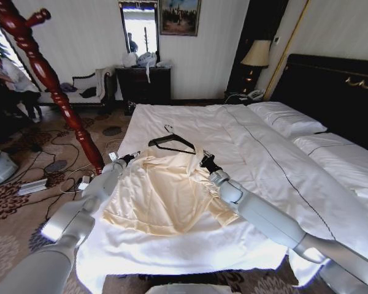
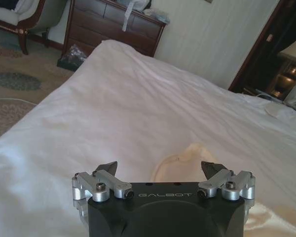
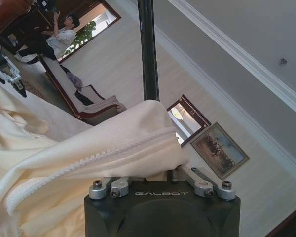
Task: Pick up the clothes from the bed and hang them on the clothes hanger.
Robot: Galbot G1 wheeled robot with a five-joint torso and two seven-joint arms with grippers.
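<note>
Two end effectors reach over the wide bed with a white duvet (image 1: pixel 264 153). The left end effector (image 1: pixel 130 157) has its fingers spread wide, nothing between them, at one upper corner of the thin cream long-sleeved garment (image 1: pixel 162 193); in the left wrist view that end effector (image 2: pixel 160 170) hovers just above the duvet with a fold of cream cloth (image 2: pixel 180 158) between and beyond its fingertips. The right end effector (image 1: pixel 207 161) pinches the garment's opposite upper edge, the zipped fabric (image 3: pixel 103 153) bunched over its fingers. Just beyond both end effectors is the thin black shoulder-shaped hanger (image 1: pixel 170 141) with a small metal hook, held up off the duvet with one end inside the garment at the right end effector's fingers.
</note>
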